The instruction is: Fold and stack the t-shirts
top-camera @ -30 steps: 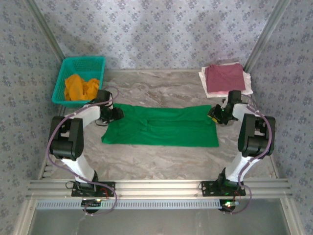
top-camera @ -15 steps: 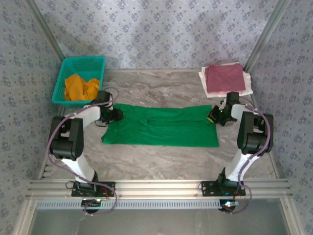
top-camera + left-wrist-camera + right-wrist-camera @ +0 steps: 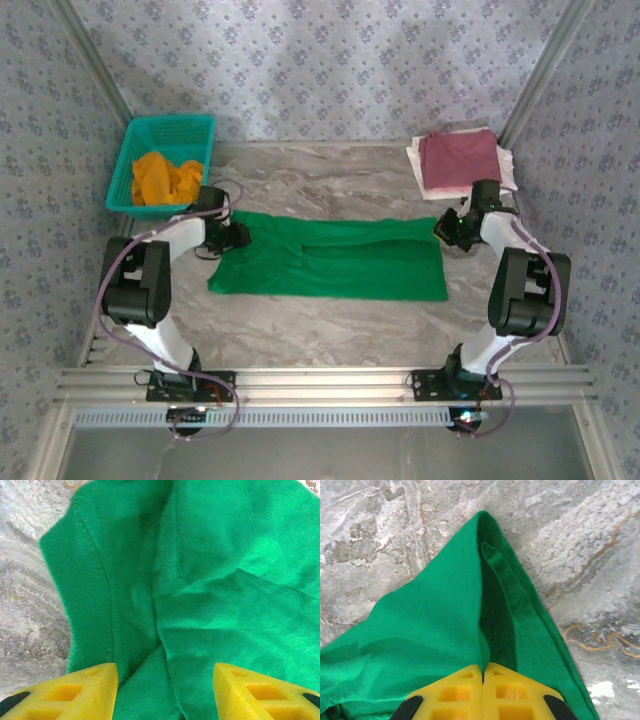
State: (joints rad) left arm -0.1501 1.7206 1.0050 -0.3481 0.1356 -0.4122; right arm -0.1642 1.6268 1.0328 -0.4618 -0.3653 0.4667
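— Where is the bright green cloth t-shirt (image 3: 330,258) lying?

— It is spread out long and flat across the middle of the grey marbled table (image 3: 330,330), between the two arms. Its far right corner is pinched in the right claw (image 3: 483,669), which is clenched tight on the cloth. The left claw (image 3: 163,672) is held apart over the left end, and nothing is gripped in it.

— How can the fold be done well?

— The left end should likely be pinched first. Then both ends can be lifted together and laid down evenly, so no bumps are made.

— What is changed from a second ago?

— The right claw has been shut and lifted a little. The left arm has not been moved.
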